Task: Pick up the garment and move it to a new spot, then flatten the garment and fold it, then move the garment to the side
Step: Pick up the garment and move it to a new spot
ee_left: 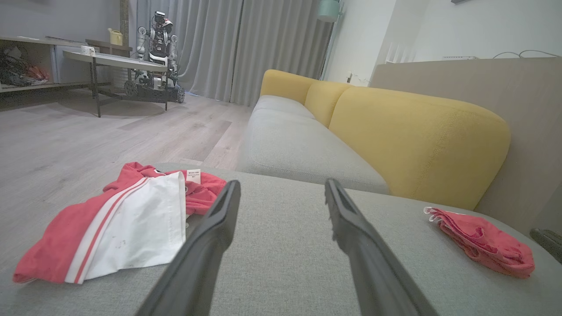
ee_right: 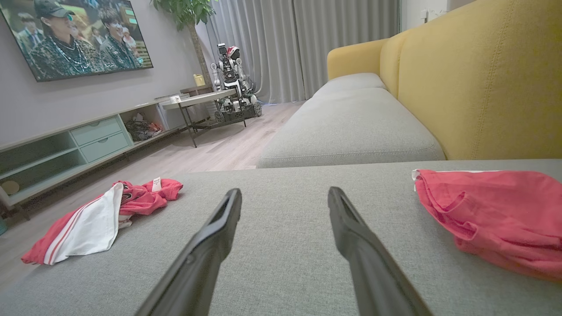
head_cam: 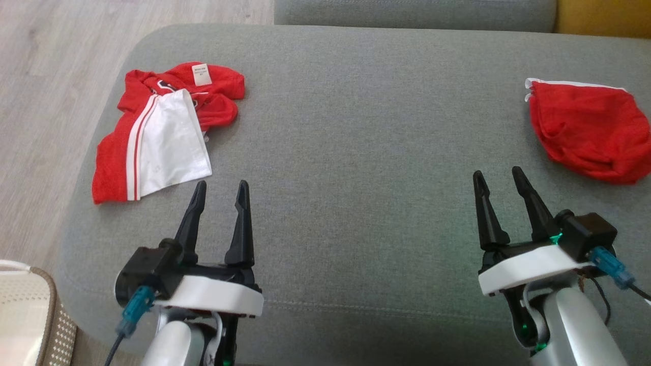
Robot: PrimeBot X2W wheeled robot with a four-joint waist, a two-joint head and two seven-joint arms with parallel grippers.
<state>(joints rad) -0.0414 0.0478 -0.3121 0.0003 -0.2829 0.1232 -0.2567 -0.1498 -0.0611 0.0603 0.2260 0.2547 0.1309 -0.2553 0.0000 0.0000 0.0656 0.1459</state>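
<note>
Jaws on both arms wide open, empty, above grey fabric sofa cushion (head_cam: pixel 356 152). Crumpled red-and-white jersey garment (head_cam: pixel 152 142) lies at cushion's left edge, just ahead of left jaws. Bunched red mesh garment (head_cam: pixel 585 127) lies far right, near right jaws.

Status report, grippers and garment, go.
Left gripper, right gripper open, empty. Crumpled red-and-white garment untouched on grey fabric cushion. Plain red garment apart, right side.
</note>
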